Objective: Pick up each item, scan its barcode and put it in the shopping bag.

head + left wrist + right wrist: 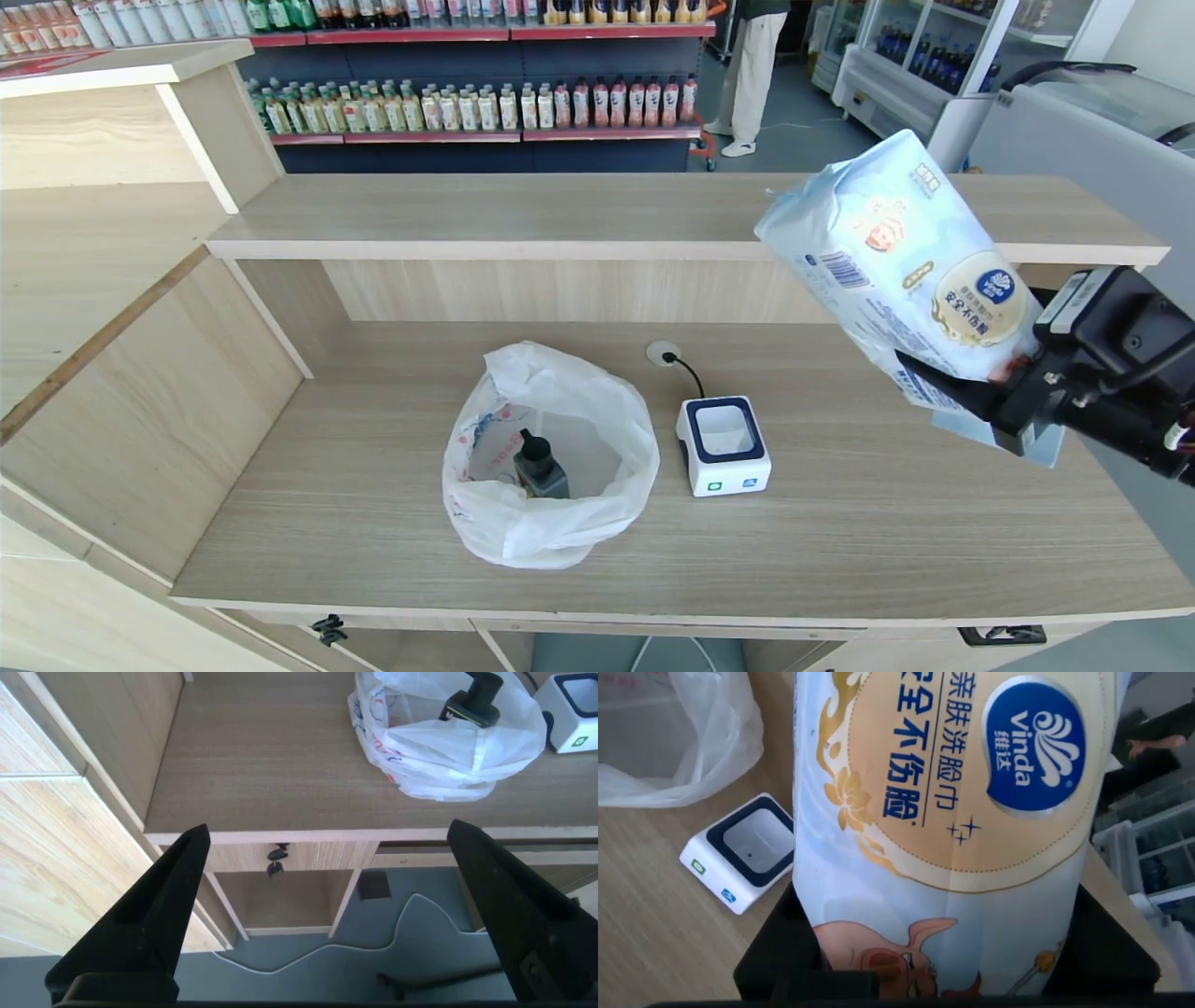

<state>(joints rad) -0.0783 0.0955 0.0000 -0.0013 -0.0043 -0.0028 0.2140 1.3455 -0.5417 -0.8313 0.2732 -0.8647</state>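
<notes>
table (887,523): wood; bag (560,532) beside scanner (724,446)
room: bottle shelves (420,137) behind
R hand (978,375): grasping pack (896,252)
L hand (329,840): released

Tilted pale-blue tissue pack (896,261) aloft right of scanner (724,443); dark bottle (539,464) stands inside open white bag (560,534).
</notes>
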